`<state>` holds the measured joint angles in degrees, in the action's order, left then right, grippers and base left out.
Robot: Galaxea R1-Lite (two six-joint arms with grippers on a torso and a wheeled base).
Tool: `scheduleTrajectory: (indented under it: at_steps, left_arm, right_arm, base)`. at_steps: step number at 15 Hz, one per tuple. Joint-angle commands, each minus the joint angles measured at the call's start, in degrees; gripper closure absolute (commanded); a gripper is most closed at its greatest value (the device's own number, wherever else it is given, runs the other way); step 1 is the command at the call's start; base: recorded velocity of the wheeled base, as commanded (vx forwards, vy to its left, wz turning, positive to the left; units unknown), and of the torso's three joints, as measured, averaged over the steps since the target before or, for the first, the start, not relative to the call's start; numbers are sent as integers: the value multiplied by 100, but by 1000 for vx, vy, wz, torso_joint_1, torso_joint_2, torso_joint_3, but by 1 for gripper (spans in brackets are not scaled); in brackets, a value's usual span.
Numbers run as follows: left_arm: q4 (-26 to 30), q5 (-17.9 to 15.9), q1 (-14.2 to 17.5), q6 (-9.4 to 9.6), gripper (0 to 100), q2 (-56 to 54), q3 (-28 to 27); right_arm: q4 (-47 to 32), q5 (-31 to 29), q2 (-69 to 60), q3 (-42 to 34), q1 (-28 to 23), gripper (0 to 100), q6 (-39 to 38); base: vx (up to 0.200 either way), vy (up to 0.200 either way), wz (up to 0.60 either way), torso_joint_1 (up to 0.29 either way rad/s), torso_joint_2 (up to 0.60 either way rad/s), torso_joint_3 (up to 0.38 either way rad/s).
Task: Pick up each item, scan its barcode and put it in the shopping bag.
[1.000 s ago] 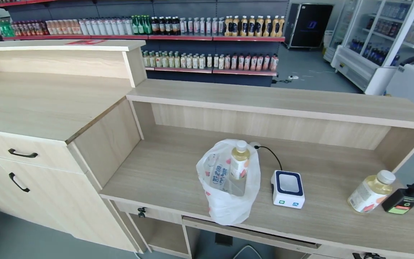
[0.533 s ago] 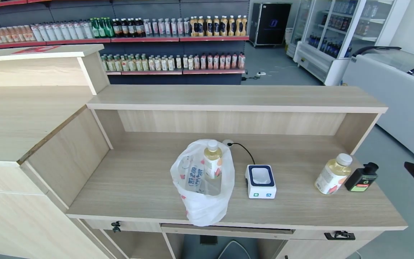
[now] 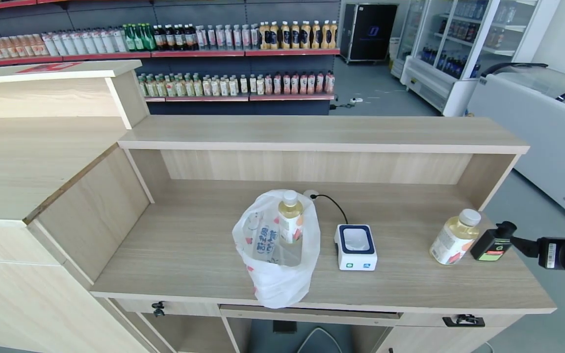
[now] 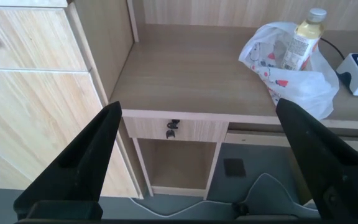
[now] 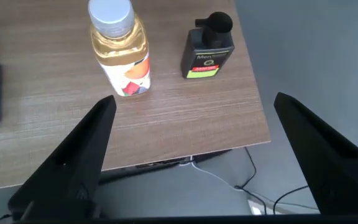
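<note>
Pump bottle [image 5: 207, 46] stands just ahead of right pincer [image 5: 193, 99], fingers spread wide.

place: small shop, convenience-store type | evidence: 2 red-edged shelves [image 3: 243, 53] of bottled drinks [image 3: 295, 35] | glass-door drink fridges [image 3: 459, 49] | what looks like a chest freezer [image 3: 532, 108] | wooden checkout counter [image 3: 189, 245] with barcode scanner [image 3: 356, 240] and shopping bag [image 3: 272, 277]
</note>
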<state>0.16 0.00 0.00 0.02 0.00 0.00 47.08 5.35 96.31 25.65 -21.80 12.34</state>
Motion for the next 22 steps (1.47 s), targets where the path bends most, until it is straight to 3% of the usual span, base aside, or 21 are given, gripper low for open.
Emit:
scheduleTrajectory:
  at_steps: [1, 6, 22]
  left_arm:
    - [2, 0, 0, -2, 0, 0, 0]
    - [2, 0, 0, -2, 0, 0, 0]
    - [2, 0, 0, -2, 0, 0, 0]
  right_arm:
    - [302, -8, 521, -25, -9, 0, 173]
    - [1339, -34, 1277, -25, 9, 0, 375]
    - [2596, -78, 2305, -16, 176, 0, 111]
  base:
    - [0, 0, 0, 0, 0, 0]
    - [0, 0, 0, 0, 0, 0]
    - [0, 0, 0, 0, 0, 0]
